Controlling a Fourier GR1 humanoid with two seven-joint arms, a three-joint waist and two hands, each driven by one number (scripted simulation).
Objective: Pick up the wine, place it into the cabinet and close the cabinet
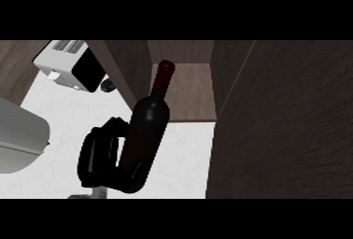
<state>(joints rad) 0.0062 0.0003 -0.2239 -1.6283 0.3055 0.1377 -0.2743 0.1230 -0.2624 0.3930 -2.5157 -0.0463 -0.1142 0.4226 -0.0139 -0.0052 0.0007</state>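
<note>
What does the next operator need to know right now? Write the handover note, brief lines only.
Left hand: curled round the lower body of the wine bottle, holding it off the counter, neck tilted toward the cabinet.
Right hand: not in view.
Cabinet: open; its door stands wide at the right. The shelf inside shows nothing on it.
Done: bottle picked up and brought to the cabinet's front.
Left: set the bottle inside, let go, pull the hand out, close the door.

No readable text, label or number anywhere.
</note>
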